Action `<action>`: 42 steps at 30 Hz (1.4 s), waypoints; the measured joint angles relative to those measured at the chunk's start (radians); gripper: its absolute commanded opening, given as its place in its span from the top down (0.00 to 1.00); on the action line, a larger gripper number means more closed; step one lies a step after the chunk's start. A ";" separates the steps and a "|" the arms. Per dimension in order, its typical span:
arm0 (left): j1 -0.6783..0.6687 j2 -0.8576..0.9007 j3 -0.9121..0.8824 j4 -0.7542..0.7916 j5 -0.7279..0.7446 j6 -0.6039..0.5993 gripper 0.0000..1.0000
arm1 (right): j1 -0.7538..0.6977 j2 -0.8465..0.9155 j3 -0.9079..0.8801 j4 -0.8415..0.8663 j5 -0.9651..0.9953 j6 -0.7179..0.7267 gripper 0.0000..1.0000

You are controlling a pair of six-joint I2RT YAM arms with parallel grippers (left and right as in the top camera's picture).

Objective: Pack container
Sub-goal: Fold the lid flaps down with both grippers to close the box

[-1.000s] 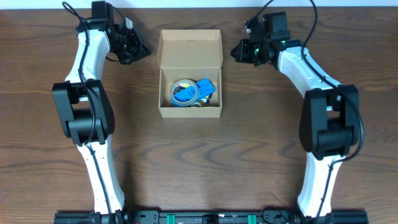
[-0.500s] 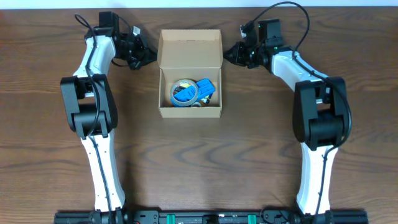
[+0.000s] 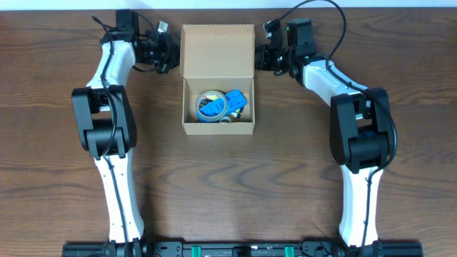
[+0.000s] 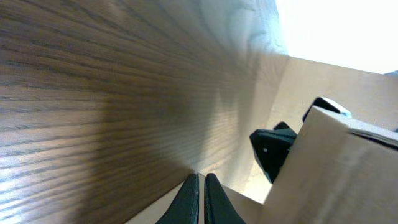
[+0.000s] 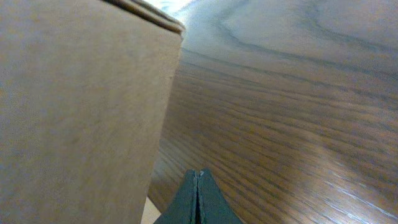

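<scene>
Left end effector [image 3: 170,57]: fingers pressed together, holding nothing; the left wrist view shows the two tips meeting in a point just beside cardboard.
Right end effector [image 3: 261,58]: also pressed together and empty; in the right wrist view the tips sit low, next to a plain cardboard face.
Direction to the task's thing: the container [image 3: 218,129] lies inward of both, to the right of the left end effector and to the left of the right one.
Nearest part: the lid flap [image 3: 218,50], folded open on the far side of the box, lies directly between the two end effectors, one at each side edge. Whether either is touching it cannot be told.
Axis: the hinge line runs left to right, from one end effector to the other; box and open flap together stretch away from the arm bases.
Nearer arm: about equal, by my judgement.
Contents: a tape roll [image 3: 211,106] and a blue item [image 3: 236,99] lie inside.
Container position: mid-bench [image 3: 285,178], towards the far edge.
Likely step: swinging the flap forward to close, judging by the placement.
</scene>
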State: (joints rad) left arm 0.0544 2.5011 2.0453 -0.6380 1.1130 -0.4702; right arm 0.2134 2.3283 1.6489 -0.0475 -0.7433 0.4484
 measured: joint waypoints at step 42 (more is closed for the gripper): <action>-0.062 -0.001 0.568 -0.974 -0.625 0.359 0.95 | 0.328 -0.463 0.008 -0.750 0.401 -0.312 0.99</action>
State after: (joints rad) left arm -0.0078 2.5004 2.6129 -1.6119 0.4877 -0.1108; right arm 0.5415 1.8656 1.6573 -0.7979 -0.3424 0.1360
